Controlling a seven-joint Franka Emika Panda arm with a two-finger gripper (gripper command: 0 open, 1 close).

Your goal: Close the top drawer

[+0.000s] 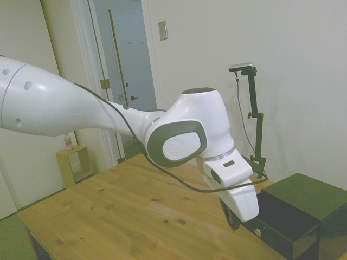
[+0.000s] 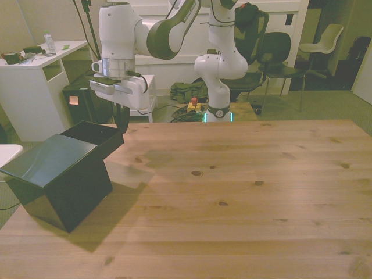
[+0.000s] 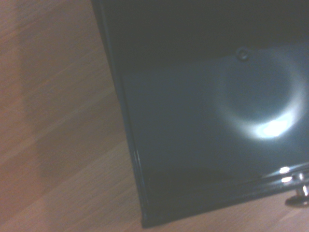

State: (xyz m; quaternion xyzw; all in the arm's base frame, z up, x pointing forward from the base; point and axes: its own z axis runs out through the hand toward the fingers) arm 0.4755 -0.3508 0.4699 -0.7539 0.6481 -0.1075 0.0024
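The black cabinet [image 2: 58,180] stands at the front view's left edge of the table. Its top drawer [image 2: 96,136] is pulled out, and its hollow inside shows. In the side view the top drawer [image 1: 274,234] juts from the cabinet [image 1: 309,197], with a small silvery knob [image 1: 257,232] on its front. My gripper [image 2: 122,121] hangs just beyond the drawer's front, close to it. In the side view the gripper [image 1: 232,215] sits just above and beside the knob. The wrist view looks down into the dark, empty drawer [image 3: 207,121], with the knob [image 3: 299,194] at the picture's edge.
The wooden table [image 2: 232,192] stretches wide toward the front view's right. A white desk [image 2: 35,75] and a black bin [image 2: 81,102] stand off the table behind the cabinet, and chairs [image 2: 279,52] stand behind the robot's base.
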